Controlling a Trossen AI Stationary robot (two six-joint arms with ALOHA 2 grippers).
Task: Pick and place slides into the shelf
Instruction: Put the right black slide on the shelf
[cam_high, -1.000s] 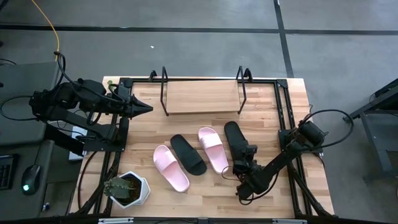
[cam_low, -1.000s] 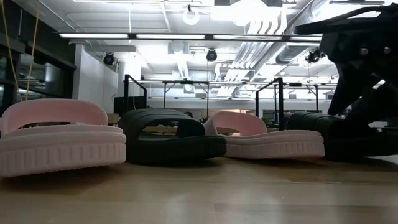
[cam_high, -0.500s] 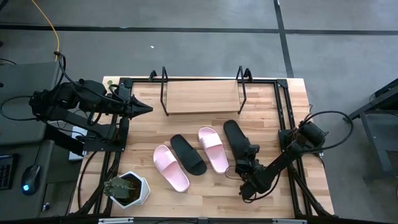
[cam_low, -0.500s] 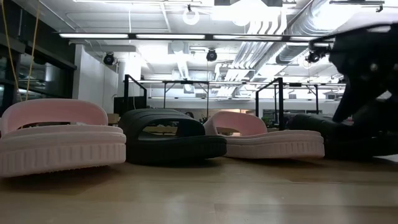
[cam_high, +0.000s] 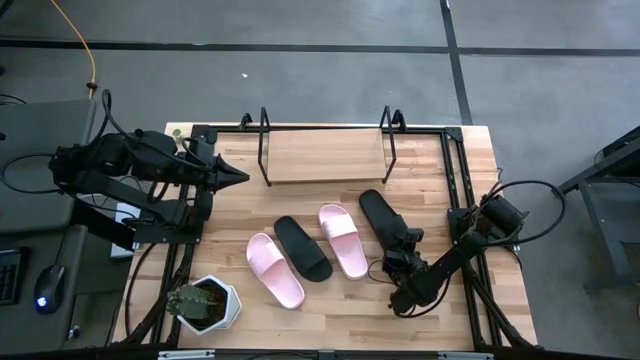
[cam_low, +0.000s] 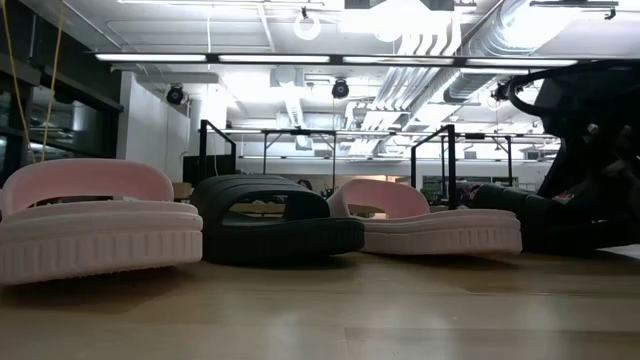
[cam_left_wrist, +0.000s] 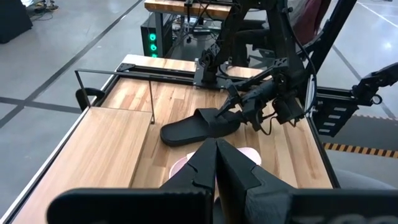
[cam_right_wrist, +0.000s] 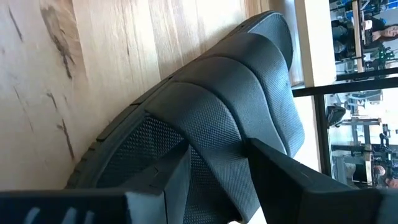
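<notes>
Right gripper (cam_high: 398, 257) part open around black slide's strap, slide still flat on table

Potted plant (cam_high: 204, 303) in white hexagonal pot sits at table's near corner, well off from my right gripper, on my left side. Computer mouse (cam_high: 41, 300) beyond table edge, outboard of my left arm.

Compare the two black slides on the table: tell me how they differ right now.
The black slide on the right has the right gripper part open around its strap; the middle black slide lies untouched between the two pink slides. In the left wrist view the right one lies flat on the wood, and the middle one rests flat too. The right one lies nearer the shelf. Both are black, wide-strapped, and not yet shelved.
</notes>
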